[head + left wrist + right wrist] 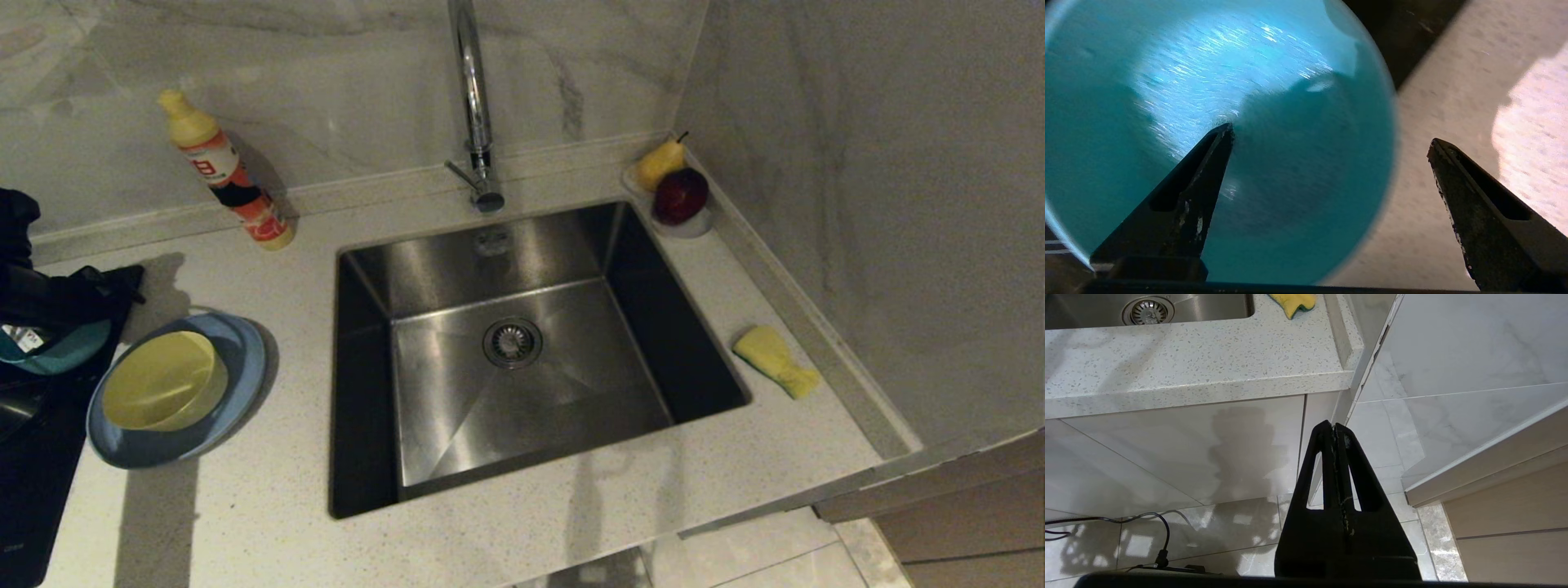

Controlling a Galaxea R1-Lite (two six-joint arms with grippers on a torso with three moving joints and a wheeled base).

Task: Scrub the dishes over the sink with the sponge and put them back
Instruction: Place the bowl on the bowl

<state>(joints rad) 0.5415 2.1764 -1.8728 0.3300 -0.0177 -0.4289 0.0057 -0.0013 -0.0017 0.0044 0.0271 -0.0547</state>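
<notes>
A teal-blue bowl [61,353] sits at the far left of the counter, mostly under my left arm. My left gripper [1331,134] is open over the bowl's [1188,81] rim, with one finger inside the bowl and the other outside above the counter, holding nothing. A yellow bowl [159,380] rests in the periwinkle-blue plate [237,359] left of the steel sink [457,269]. The yellow sponge [775,361] lies on the counter right of the sink. My right gripper [1334,424] hangs shut and empty below the counter's front edge, above the floor; the sponge [1294,302] is far from it.
A chrome faucet [473,106] rises behind the sink. A yellow and orange soap bottle [229,175] leans against the back wall. A pear [660,163] and an apple [679,196] sit in a clear dish [694,224] in the back right corner. A black cooktop [33,490] borders the left.
</notes>
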